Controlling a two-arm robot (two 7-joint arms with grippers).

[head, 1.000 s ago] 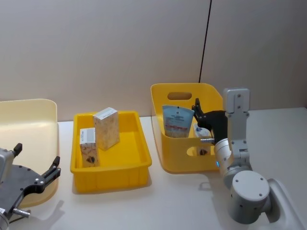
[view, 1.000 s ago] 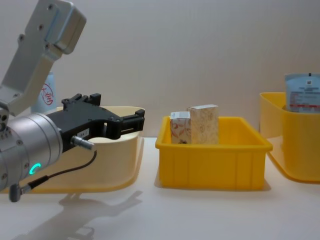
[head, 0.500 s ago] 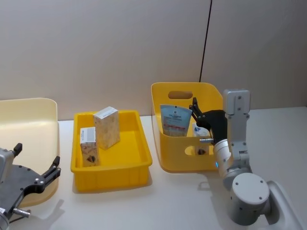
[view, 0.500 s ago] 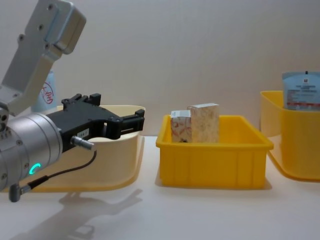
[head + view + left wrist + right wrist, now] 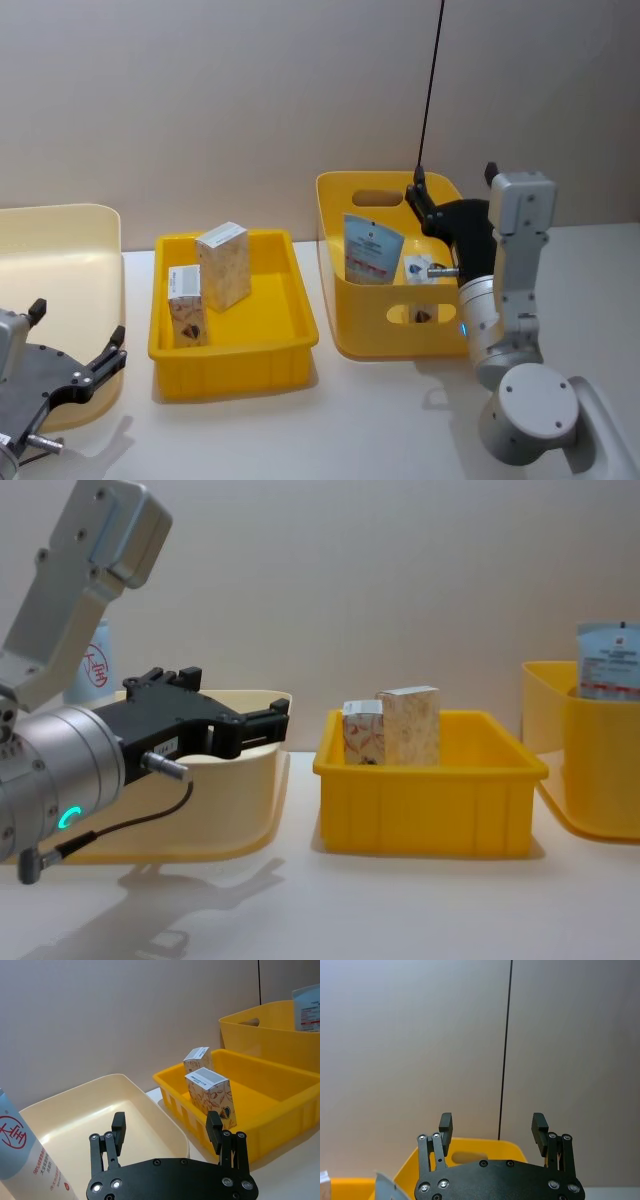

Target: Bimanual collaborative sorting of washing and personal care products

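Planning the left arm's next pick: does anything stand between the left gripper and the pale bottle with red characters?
Nothing visible does. The left gripper, fingers open, hangs over the cream plastic bin's near edge; the pale bottle with red characters stands beside it.

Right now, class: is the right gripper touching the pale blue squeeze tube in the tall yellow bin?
Apart. In the head view the right gripper, open, sits above the tall yellow bin's rim, clear of the pale blue squeeze tube standing inside.
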